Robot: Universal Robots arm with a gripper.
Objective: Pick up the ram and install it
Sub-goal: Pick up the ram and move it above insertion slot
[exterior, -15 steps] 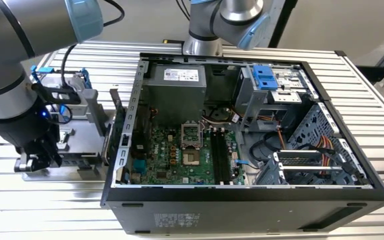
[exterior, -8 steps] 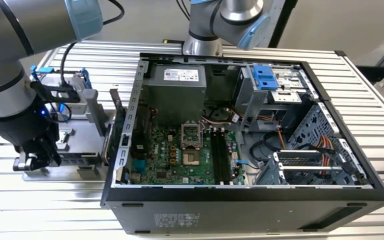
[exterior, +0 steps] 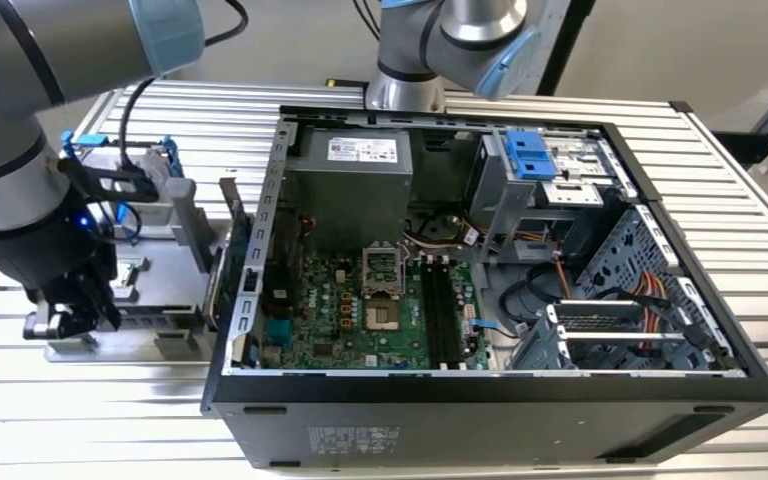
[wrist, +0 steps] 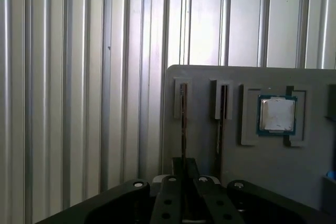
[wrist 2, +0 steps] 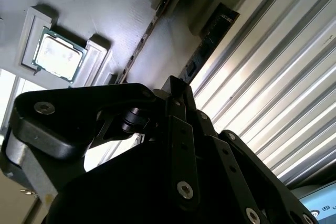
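Arm (exterior: 11, 150) is down over the grey holder (wrist: 273, 182) on the ribbed desk (exterior: 91, 420).

Jaws (wrist: 185, 164): the tips are drawn near together and set right at the near end of the ram (wrist: 183, 124). From the pictures I cannot tell whether they are clamped on the stick or only bracket it, or how wide the gap is.

Ram: it sits on its long edge in a narrow slot of the holder and is seen edge-on as a thin dark line in the first wrist view. Its long axis runs straight out ahead of the jaws, in line with them. The near end is at the tips and the far end points away, toward the holder's far rim. The axis lies parallel to the desk's ribs. In the second wrist view the same stick (wrist 2: 210, 40) shows its dark flat face, running from the jaw tips outward.

Just to one side of the jaws a second stick (wrist: 221, 121) stands in its own slot, parallel to the ram and apart from it. Farther out on that same side, the square silver processor chip (wrist: 276, 115) lies flat in a recess.

In the exterior view the open computer case (exterior: 491, 420) stands well apart from the jaws, beyond the holder. The black memory slots (exterior: 440, 310) are on its board.
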